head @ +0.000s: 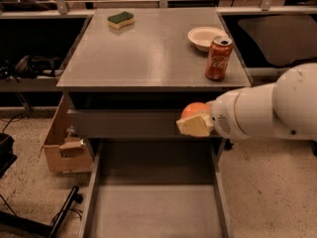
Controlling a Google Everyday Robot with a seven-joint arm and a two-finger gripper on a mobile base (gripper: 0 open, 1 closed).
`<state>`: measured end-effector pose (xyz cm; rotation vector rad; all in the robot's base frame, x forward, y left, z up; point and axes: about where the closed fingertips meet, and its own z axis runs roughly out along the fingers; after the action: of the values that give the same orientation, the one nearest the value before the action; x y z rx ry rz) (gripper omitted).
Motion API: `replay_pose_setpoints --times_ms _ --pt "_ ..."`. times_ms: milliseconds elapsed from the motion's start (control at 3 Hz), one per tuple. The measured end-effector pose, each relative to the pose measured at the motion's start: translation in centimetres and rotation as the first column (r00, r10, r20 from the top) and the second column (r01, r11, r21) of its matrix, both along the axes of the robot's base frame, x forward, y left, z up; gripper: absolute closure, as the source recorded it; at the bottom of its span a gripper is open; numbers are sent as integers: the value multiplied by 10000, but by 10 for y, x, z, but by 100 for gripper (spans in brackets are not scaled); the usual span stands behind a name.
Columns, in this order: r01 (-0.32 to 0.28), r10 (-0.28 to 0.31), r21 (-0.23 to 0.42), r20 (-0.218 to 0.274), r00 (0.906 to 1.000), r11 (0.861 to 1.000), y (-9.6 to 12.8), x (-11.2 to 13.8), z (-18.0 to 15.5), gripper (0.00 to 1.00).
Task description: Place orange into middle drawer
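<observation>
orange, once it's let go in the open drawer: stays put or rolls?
Likely rolls: the orange is round and the middle drawer has a flat bottom, though side walls should contain it. Probably firm: the gripper, above the drawer, holds it without visible denting.

— Where does the light come from?
— Overhead, warm and dim, with a soft sheen on the cabinet top (148,53).
— Shadows?
— Deep under that top and across the middle drawer (153,207). The gripper (195,124), clasping the orange (194,109) above the drawer's right side, is brightly lit.
</observation>
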<state>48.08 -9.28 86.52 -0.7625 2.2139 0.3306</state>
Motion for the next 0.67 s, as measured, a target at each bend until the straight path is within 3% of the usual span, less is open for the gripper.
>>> replay_pose_setpoints --times_ms 333,667 --pt "70 -35 1010 -349 9994 9949 -8 -4 -59 100" --pt "-152 190 1220 -298 9994 9924 -11 -1 -74 100"
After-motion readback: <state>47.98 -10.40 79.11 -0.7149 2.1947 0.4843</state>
